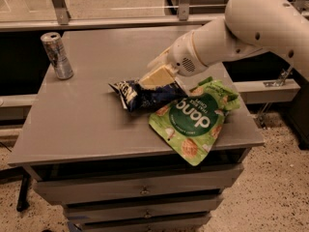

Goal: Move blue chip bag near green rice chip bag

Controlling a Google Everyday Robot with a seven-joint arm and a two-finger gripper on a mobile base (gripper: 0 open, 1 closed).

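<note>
The blue chip bag (140, 95), dark navy and crinkled, lies near the middle of the grey table (87, 124). It touches the upper left edge of the green rice chip bag (195, 121). The green bag is a flat bright-green pouch with white "dang" lettering; it lies at the table's right front, with one corner over the front edge. My gripper (159, 81) reaches in from the upper right on the white arm (241, 30) and sits on the blue bag's right end, opening to let it go.
A silver can (57, 55) stands upright at the table's far left corner. Drawers (145, 192) sit below the table's front edge. A rail and glass panel (120, 18) run behind the table.
</note>
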